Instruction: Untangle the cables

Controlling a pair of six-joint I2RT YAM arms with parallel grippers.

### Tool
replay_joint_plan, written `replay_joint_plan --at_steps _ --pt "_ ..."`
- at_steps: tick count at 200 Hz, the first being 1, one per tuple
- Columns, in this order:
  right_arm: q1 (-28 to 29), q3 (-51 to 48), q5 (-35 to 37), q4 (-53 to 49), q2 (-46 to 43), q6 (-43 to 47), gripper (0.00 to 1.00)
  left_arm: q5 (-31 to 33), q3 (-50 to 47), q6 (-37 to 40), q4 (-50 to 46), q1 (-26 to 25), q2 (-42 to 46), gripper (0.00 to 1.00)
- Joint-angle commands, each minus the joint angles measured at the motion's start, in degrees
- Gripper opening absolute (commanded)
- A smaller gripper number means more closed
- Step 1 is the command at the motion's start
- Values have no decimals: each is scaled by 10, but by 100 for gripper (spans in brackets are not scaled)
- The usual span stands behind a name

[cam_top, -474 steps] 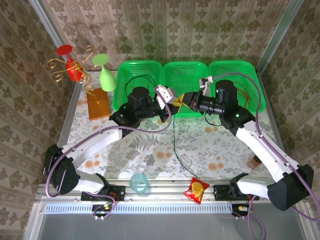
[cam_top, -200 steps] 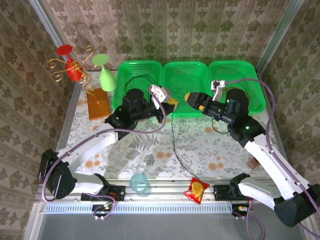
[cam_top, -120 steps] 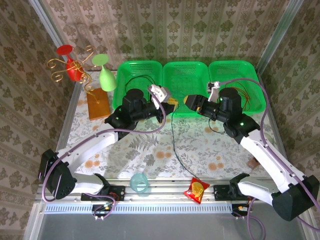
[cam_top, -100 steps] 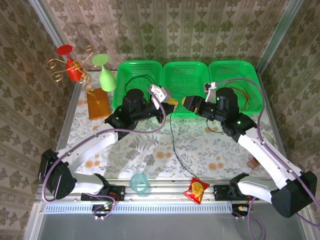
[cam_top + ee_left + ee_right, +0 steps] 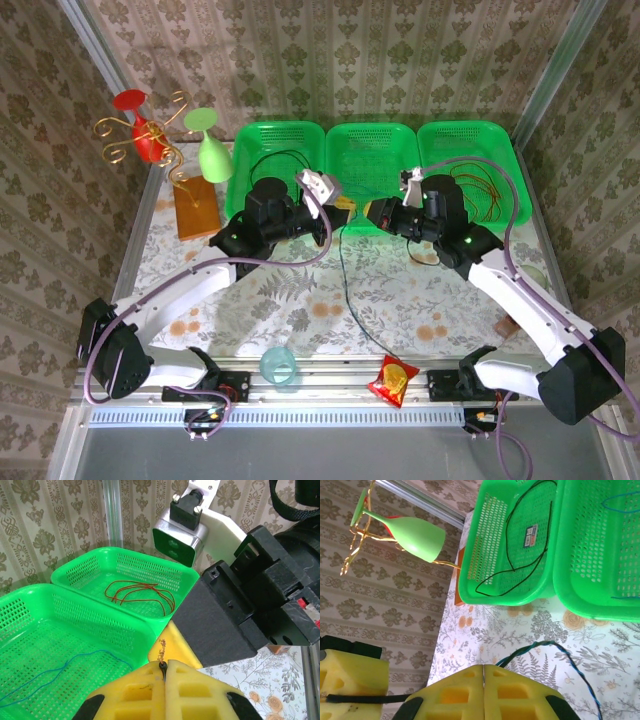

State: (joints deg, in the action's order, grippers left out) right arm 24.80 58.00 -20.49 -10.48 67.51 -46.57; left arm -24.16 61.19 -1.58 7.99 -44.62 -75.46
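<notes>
My left gripper [image 5: 345, 210] and right gripper [image 5: 372, 213] meet tip to tip above the front rim of the middle green basket [image 5: 372, 130]. A dark cable [image 5: 342, 270] hangs from between them and trails down across the table. My left gripper [image 5: 164, 665] is shut on this cable's black end, with frayed copper sticking out. The right gripper [image 5: 484, 667] is shut; the dark blue-black cable [image 5: 555, 647] comes out from under its right finger beside the seam. A black cable [image 5: 275, 160] lies in the left basket, a blue cable [image 5: 50, 675] in the middle one, a red cable [image 5: 480, 190] in the right one.
A green goblet [image 5: 210, 150], a red glass [image 5: 150, 140] and a gold wire stand on a wooden block [image 5: 195, 205] occupy the back left. Near the front rail are a teal cup [image 5: 280, 365] and a red snack packet [image 5: 393, 380]. Patterned walls close in on three sides.
My right gripper has come down a little and turned slightly. The left arm has stayed put.
</notes>
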Motion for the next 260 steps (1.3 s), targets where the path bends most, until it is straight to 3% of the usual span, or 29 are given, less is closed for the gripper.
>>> replay_joint_plan --at_steps 1,84,193,260 --pt "3 35 35 -39 -18 9 0 2 25 -11 -35 7 12 0" --pt "-1 103 211 -113 -110 91 0 96 97 -19 -98 9 73 0" --pt "-10 137 387 -122 -198 170 0 288 50 45 -58 10 216 0" --pt "-15 139 449 -134 -233 222 0 388 6 76 -38 12 279 0"
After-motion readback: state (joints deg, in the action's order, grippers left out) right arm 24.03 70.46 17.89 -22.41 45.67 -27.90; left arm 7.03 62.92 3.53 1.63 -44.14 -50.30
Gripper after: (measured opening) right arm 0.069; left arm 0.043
